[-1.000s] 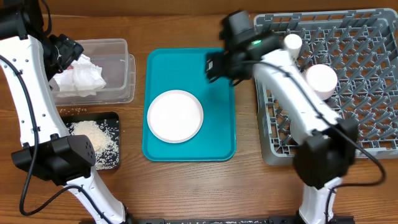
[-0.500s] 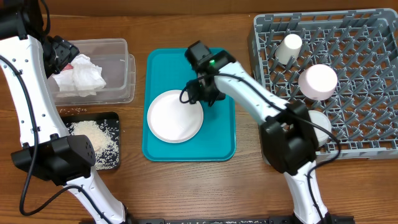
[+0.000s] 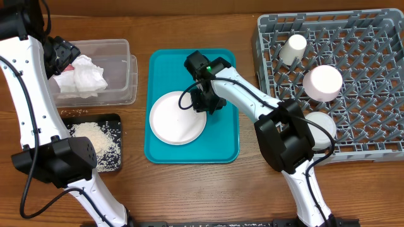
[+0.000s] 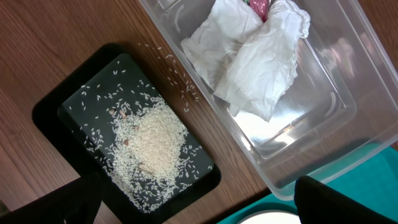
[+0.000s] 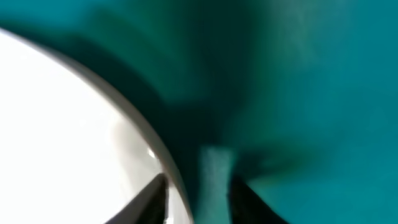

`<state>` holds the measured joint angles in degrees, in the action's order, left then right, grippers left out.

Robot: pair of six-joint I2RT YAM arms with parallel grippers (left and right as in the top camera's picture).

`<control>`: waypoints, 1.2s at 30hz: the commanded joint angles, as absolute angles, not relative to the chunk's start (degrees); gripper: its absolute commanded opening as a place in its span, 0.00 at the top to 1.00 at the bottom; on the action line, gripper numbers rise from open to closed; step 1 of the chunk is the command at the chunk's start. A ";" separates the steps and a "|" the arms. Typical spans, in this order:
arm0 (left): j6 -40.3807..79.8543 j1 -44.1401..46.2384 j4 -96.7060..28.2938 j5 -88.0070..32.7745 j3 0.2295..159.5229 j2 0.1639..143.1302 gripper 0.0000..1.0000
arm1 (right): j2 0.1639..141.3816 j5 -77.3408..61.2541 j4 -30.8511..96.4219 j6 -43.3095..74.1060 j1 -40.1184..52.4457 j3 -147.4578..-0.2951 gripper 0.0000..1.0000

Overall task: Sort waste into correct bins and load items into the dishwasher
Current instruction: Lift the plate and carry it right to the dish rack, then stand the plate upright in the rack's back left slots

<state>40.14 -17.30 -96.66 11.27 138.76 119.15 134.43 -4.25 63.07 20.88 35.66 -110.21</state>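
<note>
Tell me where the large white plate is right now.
In the overhead view the large white plate lies in the teal tray mid-frame, with the black rice tray to its left and the grey dish rack to its right.

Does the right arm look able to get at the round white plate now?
Likely yes. The right claw sits low at the right rim of the round white plate on the teal rectangular tray; nothing lies on or beside that edge, though the blurred wrist view hides the grip.
</note>
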 commanded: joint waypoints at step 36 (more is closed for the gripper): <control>40.05 -17.34 -96.79 12.43 139.59 117.97 0.00 | 134.26 40.66 93.76 30.48 9.02 -147.50 0.96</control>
<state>40.14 -17.30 -96.66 11.42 138.76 119.15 134.58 36.40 94.24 29.23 10.37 -146.17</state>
